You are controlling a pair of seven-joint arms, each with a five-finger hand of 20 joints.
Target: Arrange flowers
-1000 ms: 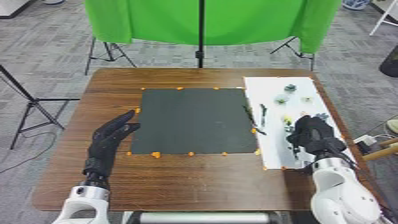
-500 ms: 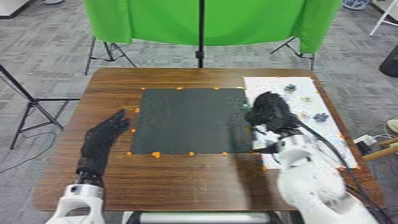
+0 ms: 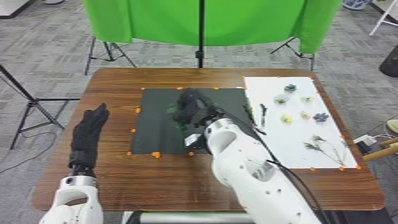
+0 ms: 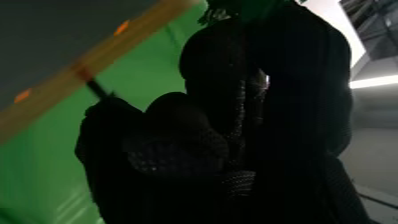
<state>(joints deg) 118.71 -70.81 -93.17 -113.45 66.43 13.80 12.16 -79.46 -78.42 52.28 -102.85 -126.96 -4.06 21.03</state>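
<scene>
head view: bright, even | right wrist view: backlit, light strip (image 4: pixel 375 81) glaring (rather harsh) | foreground: nearly black

The table (image 3: pixel 160 185) is brown, mat (image 3: pixel 156 130) charcoal, sheet (image 3: pixel 277 137) white, one flower (image 3: pixel 286 119) yellow, cloth (image 3: pixel 151 22) green.

- Grey carpet (image 3: pixel 53 55)
- Brown wooden worktop (image 3: pixel 160 182)
- Green cloth (image 3: pixel 151 20) beyond the worktop's far edge
- Black tripod (image 3: pixel 33 102) near its left edge
- Bright light strip (image 4: pixel 375 81)
</scene>
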